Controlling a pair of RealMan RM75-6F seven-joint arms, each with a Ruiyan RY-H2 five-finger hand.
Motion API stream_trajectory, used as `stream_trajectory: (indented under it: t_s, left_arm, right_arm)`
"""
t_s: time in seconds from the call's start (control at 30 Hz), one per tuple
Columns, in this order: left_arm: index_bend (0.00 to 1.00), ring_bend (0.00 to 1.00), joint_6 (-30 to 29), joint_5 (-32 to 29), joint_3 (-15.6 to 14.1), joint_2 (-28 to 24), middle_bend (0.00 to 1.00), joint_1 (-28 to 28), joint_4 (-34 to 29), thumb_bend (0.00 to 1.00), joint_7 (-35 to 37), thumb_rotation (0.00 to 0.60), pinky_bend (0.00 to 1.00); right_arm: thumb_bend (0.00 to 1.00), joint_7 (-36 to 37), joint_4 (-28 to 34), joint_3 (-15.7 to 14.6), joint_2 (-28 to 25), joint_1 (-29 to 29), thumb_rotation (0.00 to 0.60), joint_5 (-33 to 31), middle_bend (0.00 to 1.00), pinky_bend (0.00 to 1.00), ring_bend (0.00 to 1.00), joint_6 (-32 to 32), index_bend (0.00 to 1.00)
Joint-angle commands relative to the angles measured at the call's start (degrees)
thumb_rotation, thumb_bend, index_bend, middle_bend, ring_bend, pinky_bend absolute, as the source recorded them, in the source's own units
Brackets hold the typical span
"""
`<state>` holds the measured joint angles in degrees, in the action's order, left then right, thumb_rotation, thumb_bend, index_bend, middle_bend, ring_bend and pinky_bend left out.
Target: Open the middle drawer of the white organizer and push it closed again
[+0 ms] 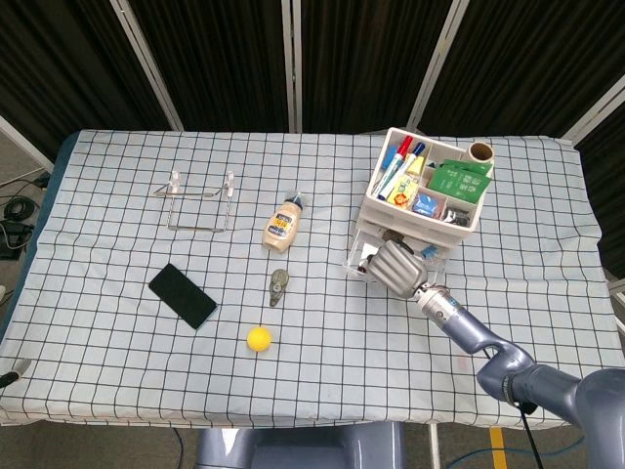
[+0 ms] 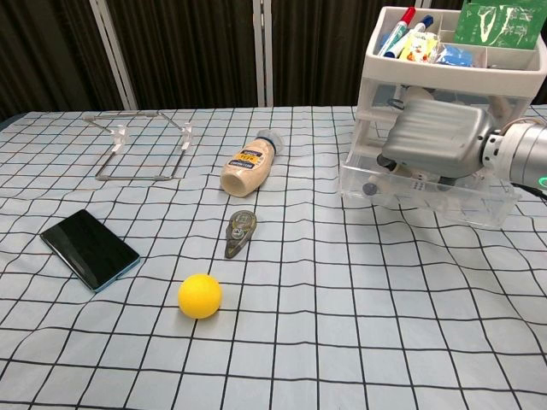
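White organizer (image 1: 426,200) (image 2: 444,94) stands near the table's (image 1: 117,293) far right corner. Middle drawer (image 2: 427,190) pulled out toward the front edge, clear-walled, small items inside. Right hand (image 1: 395,266) (image 2: 438,134) is over the drawer; fingers hidden behind its back, grip cannot be told. Left hand out of frame.

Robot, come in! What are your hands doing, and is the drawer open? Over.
Right hand at the organizer, over the open drawer. A clear drawer sticks out, open. Left hand not in view. Nothing in the way.
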<state>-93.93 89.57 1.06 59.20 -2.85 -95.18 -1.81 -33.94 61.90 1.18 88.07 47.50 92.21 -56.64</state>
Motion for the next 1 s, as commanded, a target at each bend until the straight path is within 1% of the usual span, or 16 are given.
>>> stream_trajectory:
  t_s: [0.03, 0.17, 0.23, 0.37, 0.53, 0.8, 1.0]
  left_arm:
    - [0.0, 0.0, 0.02, -0.02, 0.01, -0.02, 0.0, 0.02, -0.03, 0.1, 0.02, 0.6, 0.0]
    - [0.0, 0.0, 0.09, -0.06, -0.02, -0.09, 0.0, 0.02, -0.1, 0.1, 0.11, 0.6, 0.0]
    - [0.0, 0.0, 0.04, -0.02, -0.03, -0.13, 0.0, 0.0, -0.11, 0.1, 0.2, 0.6, 0.0]
    - [0.0, 0.0, -0.04, -0.01, -0.04, -0.2, 0.0, -0.05, -0.12, 0.1, 0.38, 0.6, 0.0]
    - [0.0, 0.0, 0.01, -0.04, -0.06, -0.24, 0.0, -0.05, -0.07, 0.1, 0.56, 0.6, 0.0]
    - [0.0, 0.0, 0.01, -0.09, -0.06, -0.32, 0.0, -0.07, -0.07, 0.1, 0.7, 0.6, 0.0]
    - [0.0, 0.0, -0.05, -0.14, -0.01, -0.37, 0.0, -0.09, -0.08, 0.1, 0.89, 0.6, 0.0]
  right_arm:
    - [0.15, 0.07, -0.03, 0.0, 0.0, 0.01, 0.6, 0.09, 1.0, 0.78, 1.0, -0.01, 0.62]
    - [0.21, 0.26, 0.15, 0.03, -0.08, 0.06, 0.6, 0.25, 1.0, 0.78, 1.0, -0.01, 0.63]
    - [0.22, 0.3, 0.22, 0.04, -0.1, 0.06, 0.6, 0.29, 1.0, 0.78, 1.0, 0.04, 0.63]
    - [0.23, 0.22, 0.26, 0.05, -0.11, 0.03, 0.6, 0.26, 1.0, 0.78, 1.0, 0.2, 0.63]
    - [0.23, 0.08, 0.23, 0.04, -0.02, -0.02, 0.6, 0.34, 1.0, 0.78, 1.0, 0.18, 0.66]
    - [0.23, -0.14, 0.43, 0.1, 0.13, 0.06, 0.6, 0.66, 1.0, 0.78, 1.0, 0.03, 0.67]
    - [0.23, -1.42, 2.66, 0.54, -0.98, 0.13, 0.6, 1.37, 1.0, 0.78, 1.0, -1.17, 0.67]
